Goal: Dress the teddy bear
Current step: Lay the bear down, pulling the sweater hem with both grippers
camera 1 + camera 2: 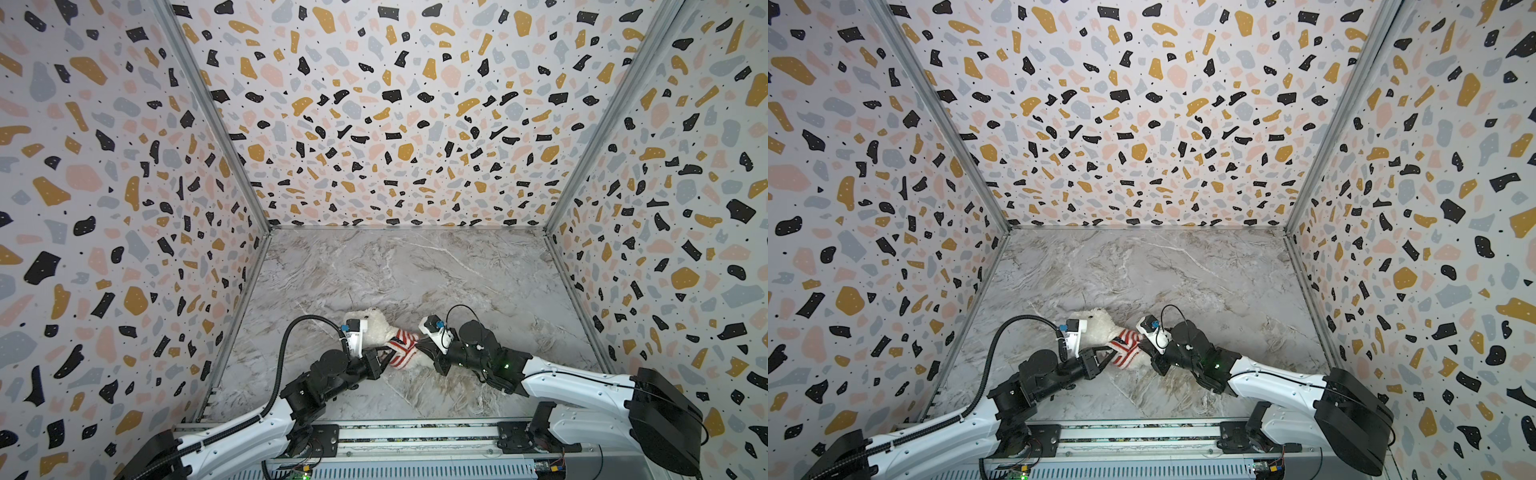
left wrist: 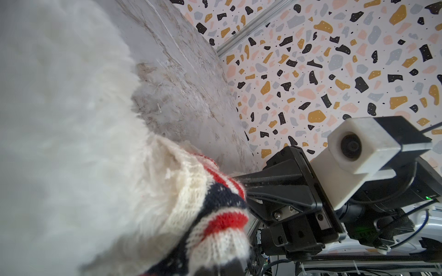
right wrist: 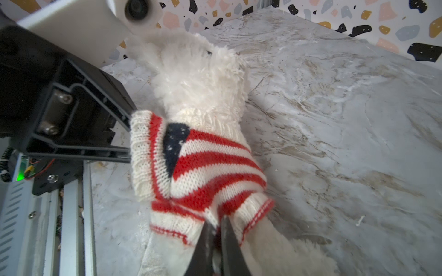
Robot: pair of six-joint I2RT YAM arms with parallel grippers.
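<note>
Largely, the sweater (image 3: 205, 167) is on the bear (image 3: 191, 71), collar at the neck; the left hand (image 1: 386, 356) pinches its side and the right hand (image 3: 216, 229) its hem, so only straightening, perhaps the sleeves, seems left.

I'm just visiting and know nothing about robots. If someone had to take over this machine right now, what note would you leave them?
Left pincer: shut on the sweater, at a sleeve.
Right pincer: shut on the sweater's hem.
Teddy bear: lying on the table between the two robot arms.
Done: head through the collar, sweater over the chest.
To do: probably pull the hem down; whether the bear's arms fill the sleeves cannot be seen.
</note>
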